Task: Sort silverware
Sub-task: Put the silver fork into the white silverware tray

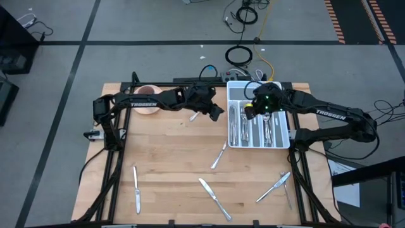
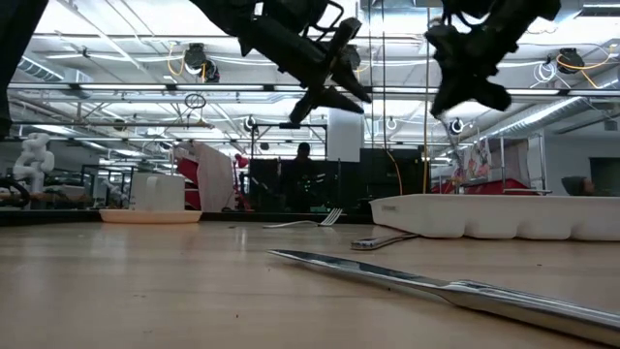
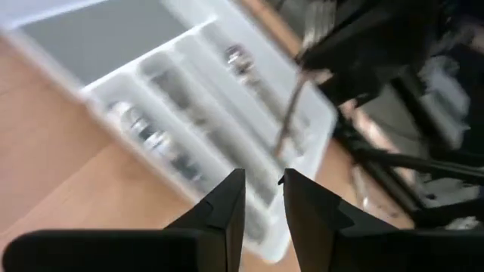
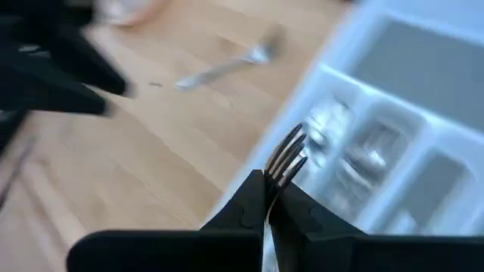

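Light wooden table [image 1: 164, 158], carrying a white compartmented tray [image 1: 286, 140] at the right rear, a pink bowl [image 1: 148, 107] at the left rear, and loose silverware [image 1: 215, 197] scattered over the front and middle

Knives lying loose on the bench: four showing, one at the near left [image 1: 136, 188], one near the middle [image 1: 214, 198], one at the near right [image 1: 273, 187], one by the tray
Forks lying loose on the bench: two showing, one at the near right, one by the left tool [image 1: 193, 116]
Forks being held: one [image 4: 286, 160], sitting in the right tool [image 4: 268, 198]
Pieces lying in the tray: too crowded to be counting
Trays [image 1: 258, 145]: one sitting on the bench
Bowls [image 1: 148, 105]: one sitting on the bench
Tools: two showing, left tool [image 1: 216, 111] and right tool
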Robot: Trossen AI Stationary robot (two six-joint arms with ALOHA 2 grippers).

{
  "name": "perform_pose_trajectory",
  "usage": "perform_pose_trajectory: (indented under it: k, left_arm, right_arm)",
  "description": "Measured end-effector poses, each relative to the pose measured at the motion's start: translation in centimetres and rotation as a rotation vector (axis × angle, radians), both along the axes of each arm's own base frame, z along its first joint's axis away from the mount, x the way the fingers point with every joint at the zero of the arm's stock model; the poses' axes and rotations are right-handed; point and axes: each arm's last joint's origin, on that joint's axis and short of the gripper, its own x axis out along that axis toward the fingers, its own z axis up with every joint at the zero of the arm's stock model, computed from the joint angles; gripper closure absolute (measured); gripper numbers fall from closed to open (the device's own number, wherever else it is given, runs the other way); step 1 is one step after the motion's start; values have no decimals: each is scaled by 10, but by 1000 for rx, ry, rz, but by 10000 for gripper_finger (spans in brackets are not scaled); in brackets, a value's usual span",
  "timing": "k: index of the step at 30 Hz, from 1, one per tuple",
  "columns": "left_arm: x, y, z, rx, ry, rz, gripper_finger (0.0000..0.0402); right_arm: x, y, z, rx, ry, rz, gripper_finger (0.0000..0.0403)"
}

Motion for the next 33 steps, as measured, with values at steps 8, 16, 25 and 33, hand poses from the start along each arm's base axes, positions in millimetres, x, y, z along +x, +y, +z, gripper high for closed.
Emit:
perform_pose_trajectory:
  k: [8,16,25,33]
  left_arm:
    - [-8,5,-6,-35,101,38,305]
    - [-32,0,-8,-1,312,-44,308]
    - [-63,-5,6,118,485,-82,308]
    - [-84,-9,15,165,595,-111,308]
  right_arm:
    - [-4,-1,-16,157,129,-248,403]
    - [37,-20,-38,185,373,-349,403]
    - [107,-50,-40,228,663,-366,403]
    - [131,-58,-35,325,915,-375,403]
